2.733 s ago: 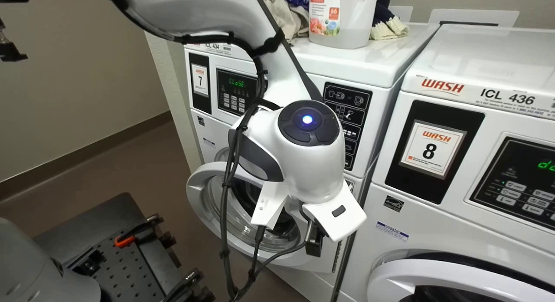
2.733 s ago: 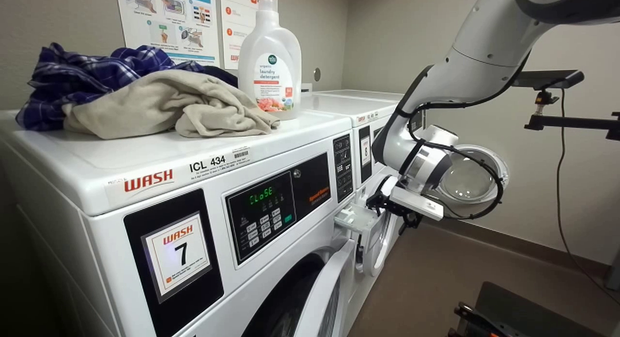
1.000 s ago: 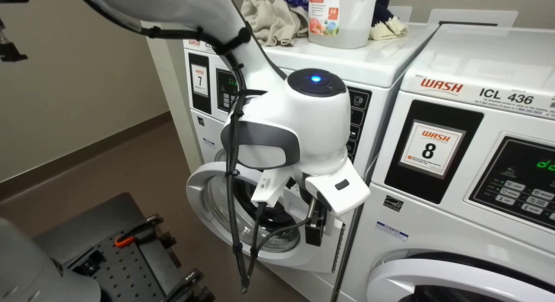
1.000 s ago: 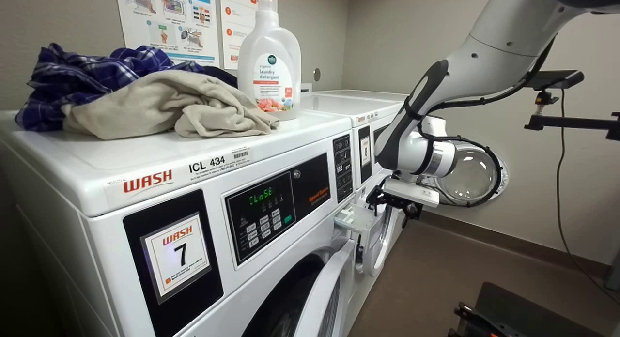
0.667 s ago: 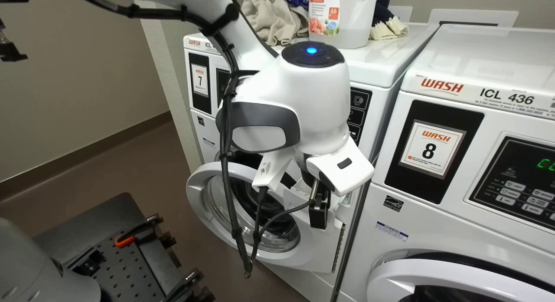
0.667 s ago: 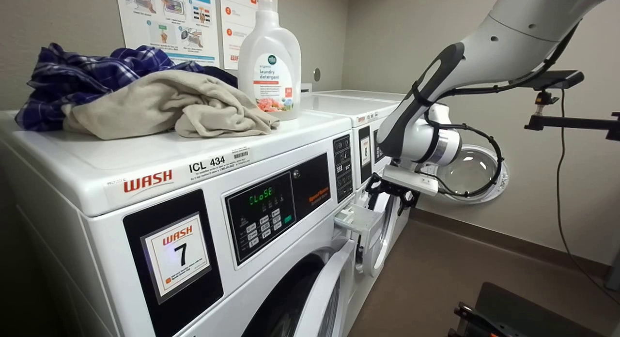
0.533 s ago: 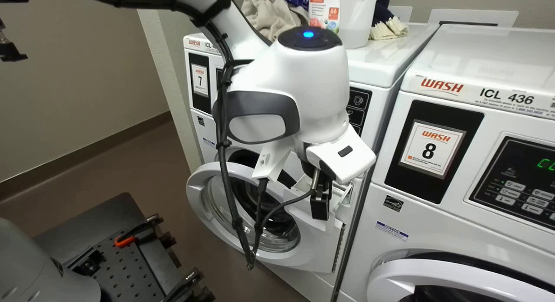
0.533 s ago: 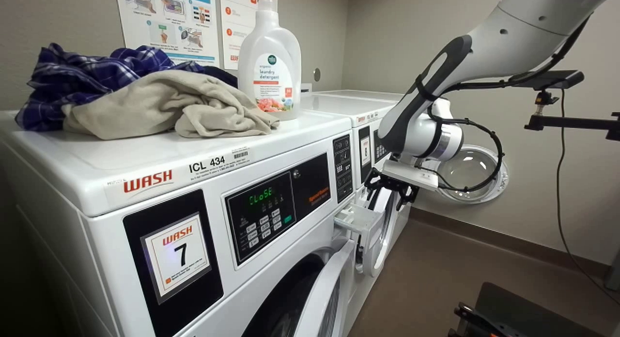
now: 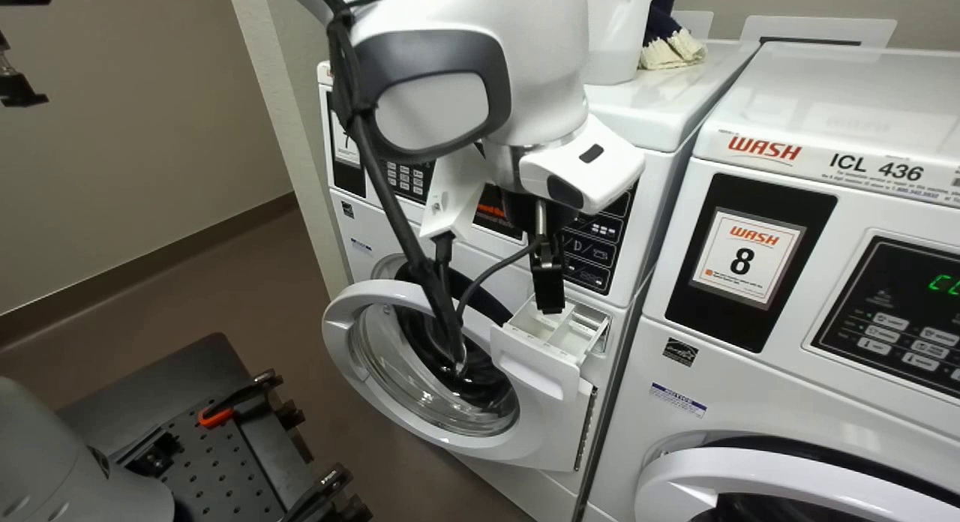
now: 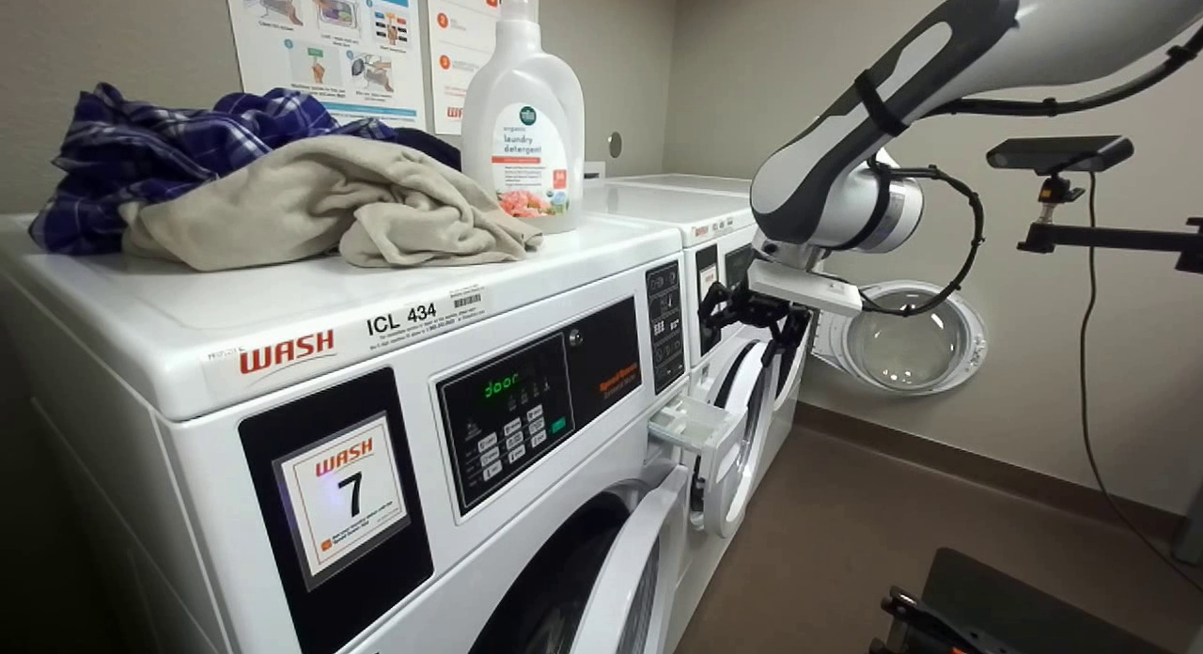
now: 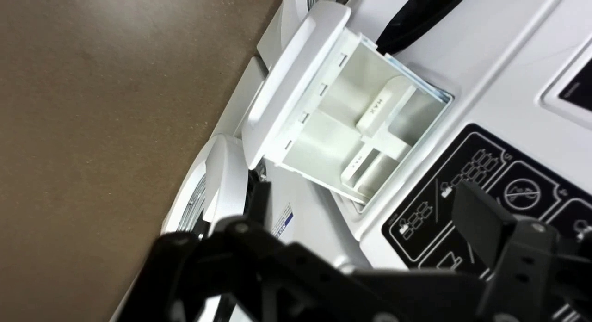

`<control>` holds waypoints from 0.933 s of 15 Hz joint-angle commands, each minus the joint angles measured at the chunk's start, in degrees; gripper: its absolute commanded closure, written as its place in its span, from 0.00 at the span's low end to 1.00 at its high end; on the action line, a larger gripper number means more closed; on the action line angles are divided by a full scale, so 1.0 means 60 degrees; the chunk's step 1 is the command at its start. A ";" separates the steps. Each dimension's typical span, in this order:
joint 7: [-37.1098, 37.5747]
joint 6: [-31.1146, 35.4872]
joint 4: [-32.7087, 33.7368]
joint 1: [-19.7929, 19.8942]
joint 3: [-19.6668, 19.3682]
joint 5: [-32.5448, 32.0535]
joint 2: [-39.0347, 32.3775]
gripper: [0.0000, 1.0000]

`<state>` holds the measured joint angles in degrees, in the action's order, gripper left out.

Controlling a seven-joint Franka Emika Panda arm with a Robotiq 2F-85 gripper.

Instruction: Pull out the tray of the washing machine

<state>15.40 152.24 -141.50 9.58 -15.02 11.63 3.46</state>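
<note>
Tray (image 11: pixel 344 102) is seen below the gripper (image 11: pixel 366 201) and apart from it, slid out from the front of the white washing machine (image 10: pixel 451 555). The gripper's two fingers (image 11: pixel 481 220) are spread wide, with a big gap left between them. In the wrist view, the tray is shown past the ends of the fingers, its boxes (image 11: pixel 323 144) turned up toward the gripper, and the word MAX can be read on two white bits (image 11: pixel 381 102) inside. One finger is seen in front of the black picture panel (image 11: pixel 430 206); whether that panel is touched cannot be told. Lower than the gripper, the round door (image 9: pixel 420 391) is seen open. To one side of the gripper, the washer marked 8 (image 9: pixel 750 398) is found. Higher than the gripper, a laundry soap bottle (image 10: pixel 522 147) and a heap of clothes (image 10: pixel 310 198) are held up on the washing machine.
</note>
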 commanded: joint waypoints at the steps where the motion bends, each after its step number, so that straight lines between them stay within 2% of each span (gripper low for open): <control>1: 0.0268 -0.1214 -0.0125 0.0156 0.0431 -0.0843 0.1178 0.00; 10: 0.0171 -0.3945 0.0514 0.0069 0.1373 -0.1210 0.2906 0.00; 14: 0.0013 -0.4197 0.0449 0.0051 0.1581 -0.1399 0.3345 0.00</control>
<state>15.65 129.43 -138.63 9.47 -6.53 4.60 21.17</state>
